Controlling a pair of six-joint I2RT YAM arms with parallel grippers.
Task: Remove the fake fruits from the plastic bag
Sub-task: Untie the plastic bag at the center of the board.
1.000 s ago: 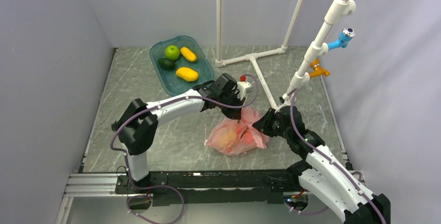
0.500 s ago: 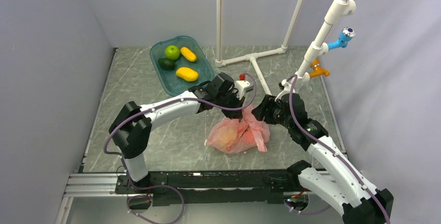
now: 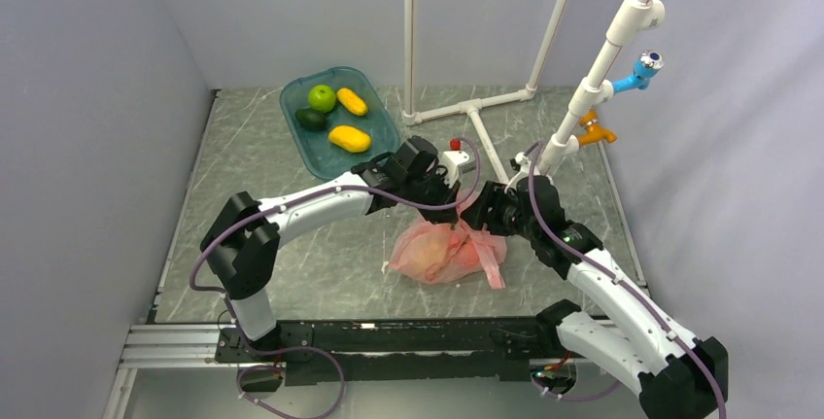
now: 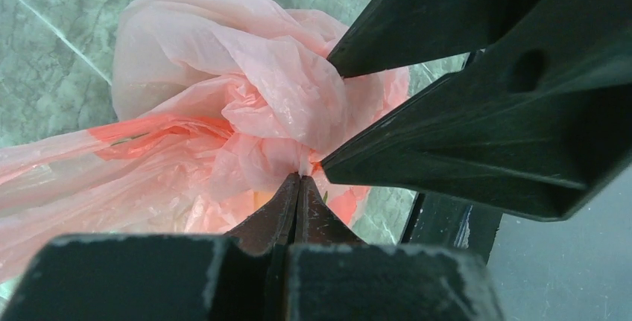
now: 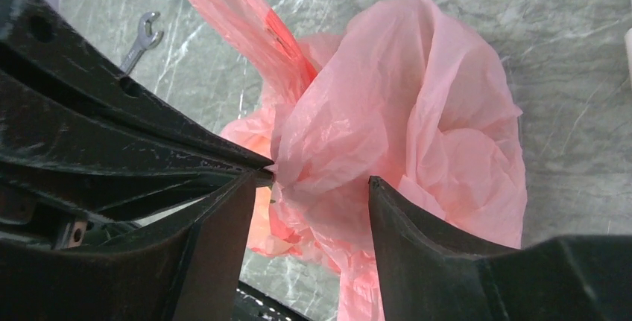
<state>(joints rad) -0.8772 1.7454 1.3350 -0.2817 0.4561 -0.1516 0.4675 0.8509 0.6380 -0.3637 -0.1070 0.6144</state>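
Bag (image 3: 442,252) of pink film lies crumpled on the table between the two grippers, its top bunched upward. A yellowish lump (image 3: 420,260) shows dimly through the film; which fruit it is cannot be told, and anything else inside is hidden.

Tray (image 3: 291,113), well beyond the bag to the left, holds an apple (image 3: 322,98), an avocado (image 3: 311,119) and two yellow fruits (image 3: 349,138).

Left gripper (image 3: 449,217) sits at the bag's top, its fingers pressed together on a pinch of film, as the left wrist view shows (image 4: 298,185). Right gripper (image 3: 483,213) is just beside it, fingers spread with a gathered fold of bag between them (image 5: 320,179).

Since a second ago the right gripper has moved only a little at the bag's top, close against the left one. A loop of the bag now trails toward the near edge. The left gripper has hardly shifted.

A small wrench (image 5: 141,38) lies on the table beyond the bag in the right wrist view. The bag's mouth is lost among the folds.
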